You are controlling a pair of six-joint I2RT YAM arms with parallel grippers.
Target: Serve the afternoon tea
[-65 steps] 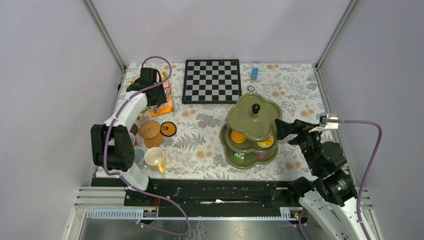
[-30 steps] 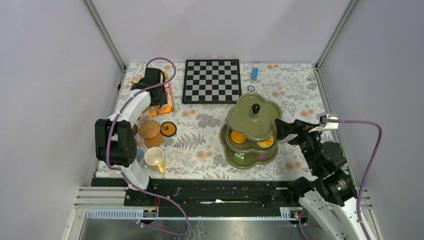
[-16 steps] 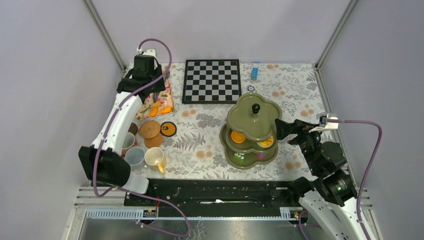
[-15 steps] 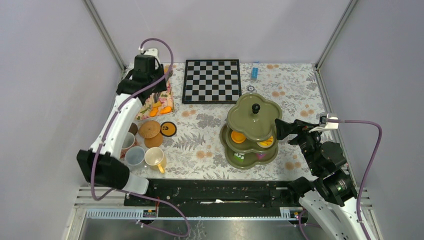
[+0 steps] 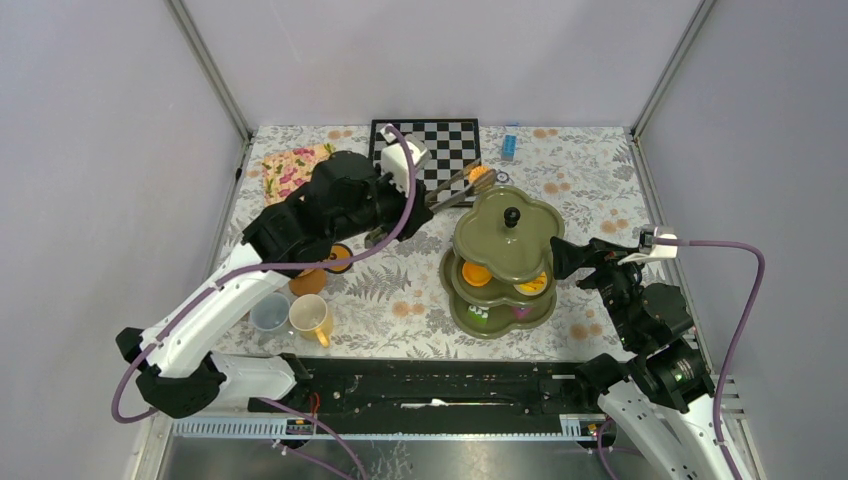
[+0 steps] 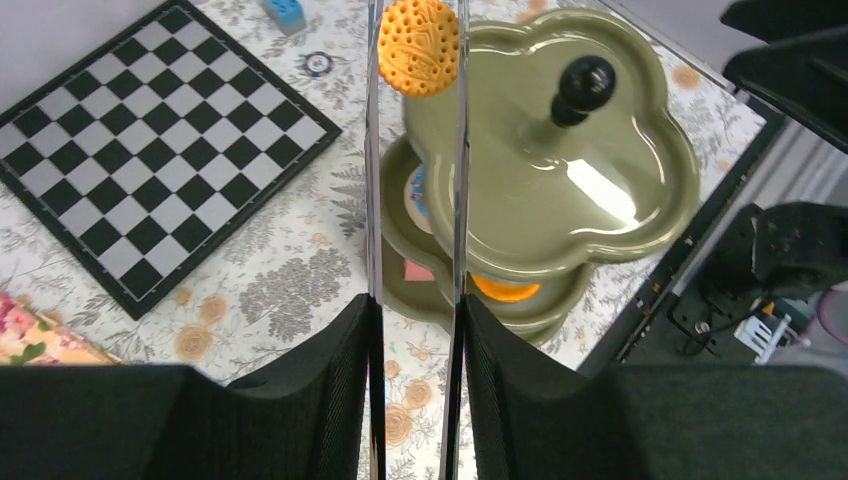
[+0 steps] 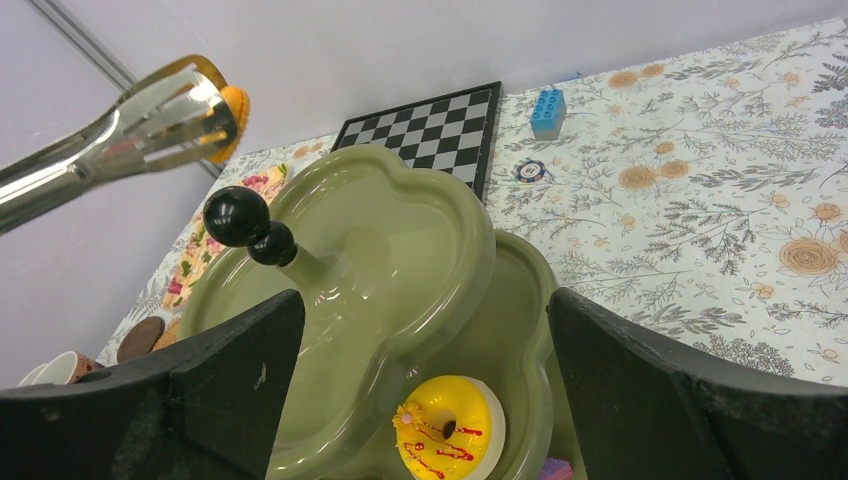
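Floral-cloth table (image 5: 400, 290), grey walls. Your left gripper (image 6: 417, 330) is clamped on a pair of polished metal tongs (image 6: 372, 200), and the tong tips pinch a round orange dotted biscuit (image 6: 419, 33). The biscuit hangs at the far-left rim of the top tier of the olive-green three-tier flower-shaped stand (image 5: 505, 250), which sits right of centre, toward the table's near edge. Right gripper (image 5: 560, 258): jaws apart, holding nothing, just beside the stand's right side.

Risks as I read it:
- The biscuit is over the rim, not well inside. Release here and it may tip off onto the cloth.
- Ease the squeeze early and it drops.
- Swing in low and the tongs clip the black knob (image 6: 586, 78) and shove the stand.
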